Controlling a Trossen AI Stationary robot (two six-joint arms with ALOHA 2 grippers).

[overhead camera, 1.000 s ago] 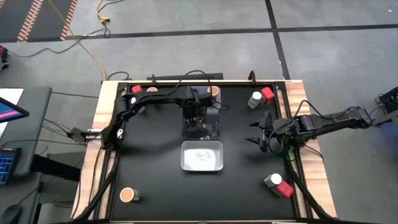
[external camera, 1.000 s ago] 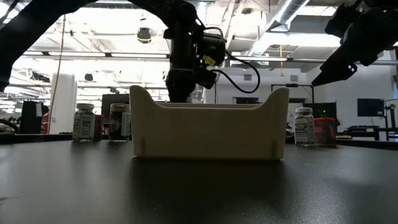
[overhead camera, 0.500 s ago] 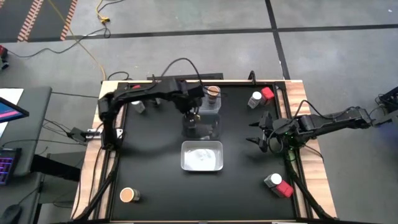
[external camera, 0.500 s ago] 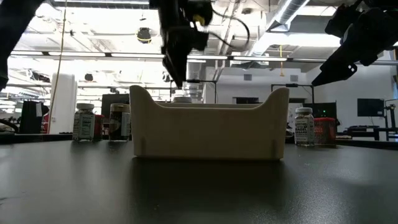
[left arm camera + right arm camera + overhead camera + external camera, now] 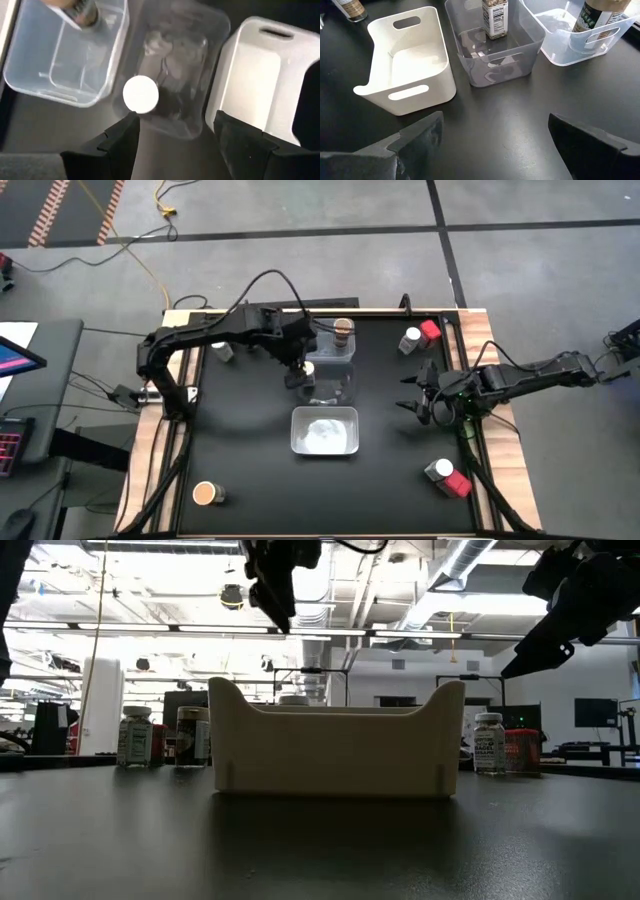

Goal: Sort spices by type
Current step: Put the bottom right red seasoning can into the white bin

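Note:
My left gripper (image 5: 180, 145) is open and hangs above the middle clear bin (image 5: 170, 75), touching nothing; the high view places it (image 5: 296, 372) at that bin's left side. A white-topped spice jar (image 5: 140, 93) stands upright on the bin's floor. A tan-topped jar (image 5: 343, 330) stands in the far clear bin (image 5: 60, 55). My right gripper (image 5: 415, 395) waits open by the table's right edge, raised. Loose jars stand on their bases: a white and red pair (image 5: 420, 335) far right, another pair (image 5: 448, 476) near right, a tan-topped one (image 5: 207, 493) near left.
An opaque white bin (image 5: 325, 430) sits nearest, in line with the two clear bins. Another jar (image 5: 222, 352) stands by the left arm at the far left. The low view shows jars (image 5: 135, 737) left and right (image 5: 488, 743) behind the white bin (image 5: 335, 745).
My left gripper has risen out of the middle clear bin. The white-topped jar stays standing in that bin.

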